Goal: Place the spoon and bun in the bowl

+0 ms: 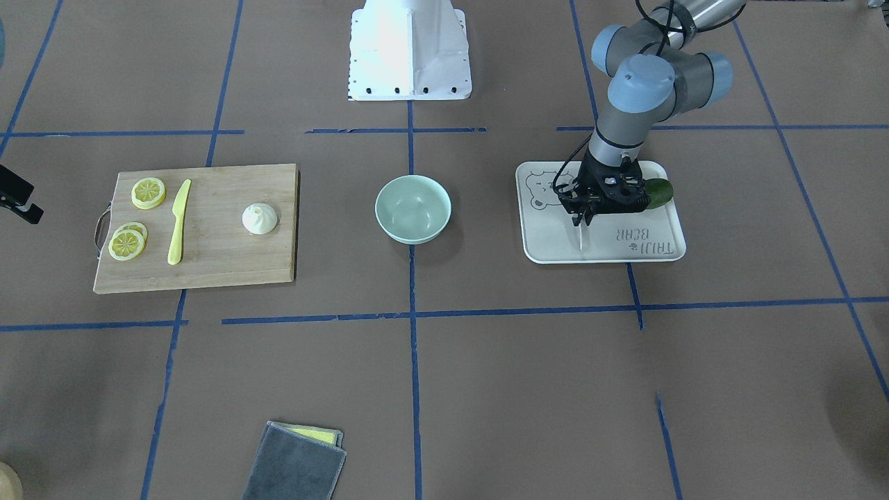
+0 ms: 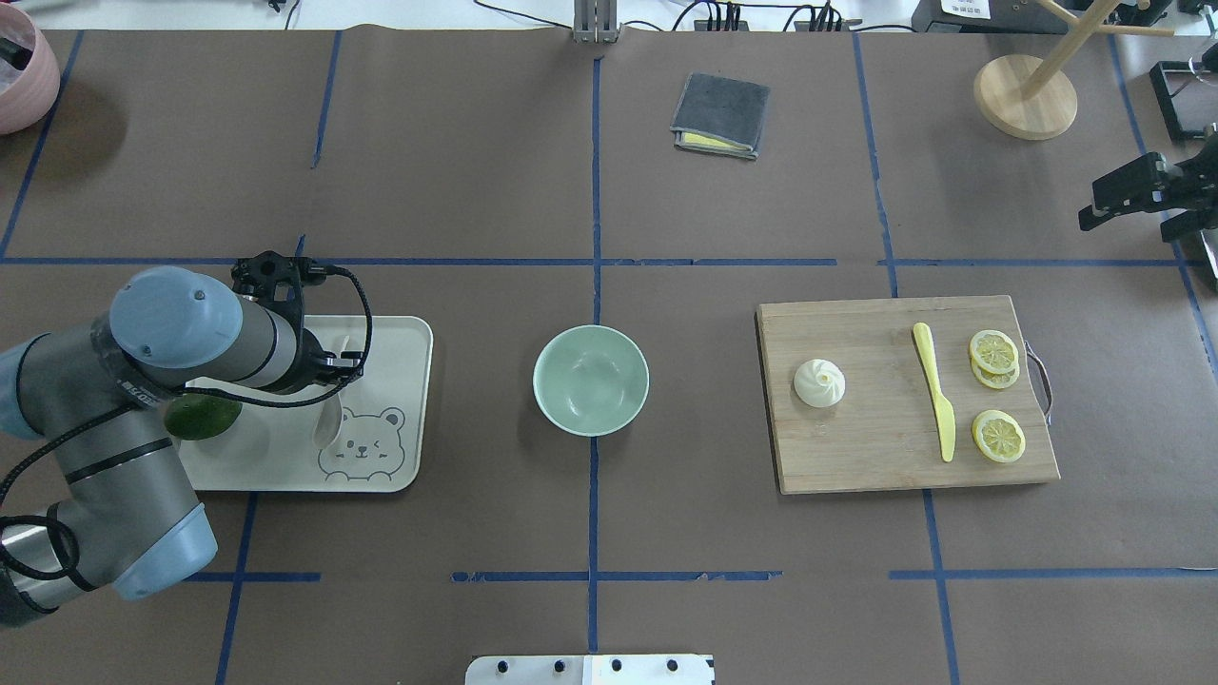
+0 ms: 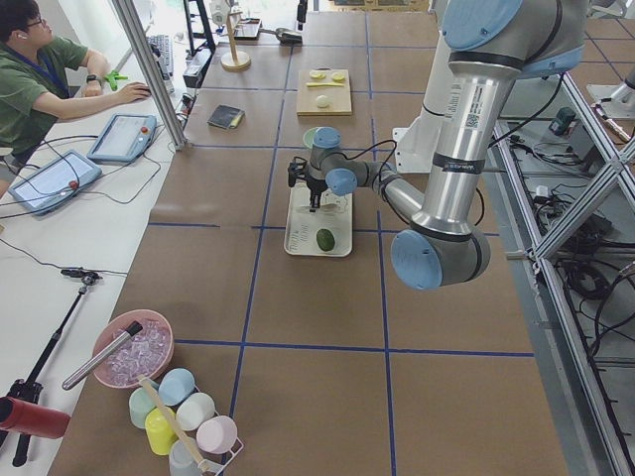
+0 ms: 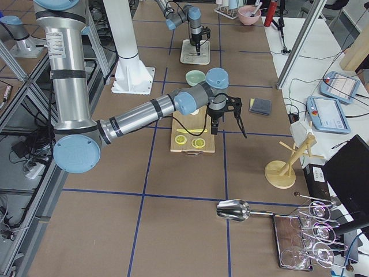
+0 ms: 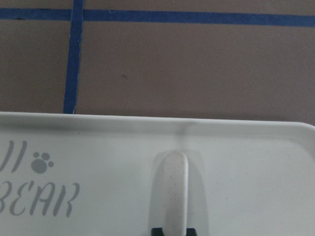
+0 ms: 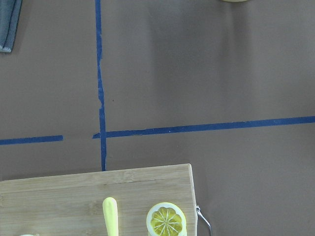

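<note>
The off-white spoon (image 5: 170, 191) lies on the white bear tray (image 1: 625, 250); its scoop shows in the overhead view (image 2: 328, 425). My left gripper (image 1: 580, 221) points down on the tray, its black fingertips (image 5: 156, 231) against both sides of the spoon's handle, shut on it. The mint-green bowl (image 2: 591, 380) stands empty at the table's middle. The white bun (image 2: 819, 383) sits on the wooden cutting board (image 2: 875, 457). My right gripper (image 2: 1090, 205) hangs open and empty beyond the board's far right corner, above the table.
A yellow plastic knife (image 2: 934, 390) and lemon slices (image 2: 997, 436) lie on the board beside the bun. A dark green fruit (image 2: 202, 417) lies on the tray under my left arm. A folded grey cloth (image 2: 720, 114) and a wooden stand (image 2: 1026, 95) are on the far side.
</note>
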You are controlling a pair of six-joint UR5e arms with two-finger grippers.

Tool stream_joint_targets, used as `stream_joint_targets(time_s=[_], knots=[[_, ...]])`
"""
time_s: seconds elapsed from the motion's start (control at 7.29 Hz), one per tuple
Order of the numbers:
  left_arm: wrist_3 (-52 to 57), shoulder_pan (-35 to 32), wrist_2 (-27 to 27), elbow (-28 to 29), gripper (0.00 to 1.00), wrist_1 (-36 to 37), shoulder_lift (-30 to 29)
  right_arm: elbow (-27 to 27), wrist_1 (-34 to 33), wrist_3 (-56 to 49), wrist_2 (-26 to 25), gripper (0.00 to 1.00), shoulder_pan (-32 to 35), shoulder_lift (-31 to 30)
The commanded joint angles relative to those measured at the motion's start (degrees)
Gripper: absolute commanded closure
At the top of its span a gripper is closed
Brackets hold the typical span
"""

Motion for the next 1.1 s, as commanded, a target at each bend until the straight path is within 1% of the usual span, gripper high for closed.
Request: stream_joint_targets(time_s=[0.0, 0.14, 0.27, 0.41, 0.55, 0.69, 0.82, 0.96], knots=[[0.13, -0.81, -0.04, -5.82, 1.0, 0.12, 4.47, -0.05, -0.09, 0.0, -0.09, 0.0, -0.63, 0.06], [0.13, -1.16, -0.22, -8.2, 1.0, 0.12, 5.8, 0.04, 0.09, 2.44, -0.09, 0.0, -1.59, 0.06], [-1.18, -1.43, -0.39, -9.71, 1.0, 0.21, 5.21, -0.13, 3.74, 5.42, -2.35, 0.0, -4.21, 0.24], [-9.11, -0.82, -0.83, -9.2, 1.0, 0.21, 2.51, -0.22, 8.3, 12.32, -5.33, 0.0, -8.15, 0.24], [-13.37, -0.81, -1.01, -8.41, 1.0, 0.3, -0.83, -0.22, 12.18, 16.05, -7.62, 0.0, -11.23, 0.06], [-18.28, -0.73, -0.92, -7.97, 1.0, 0.3, -2.95, -0.22, 14.22, 19.48, -9.82, 0.0, -14.57, 0.24], [-24.25, -0.64, -0.75, -7.88, 1.0, 0.21, -4.62, -0.13, 15.63, 22.56, -14.11, 0.0, -19.04, 0.32], [-27.44, -0.55, -0.57, -7.18, 1.0, 0.21, -6.38, -0.22, 15.91, 23.72, -16.85, 0.0, -22.31, 0.85]])
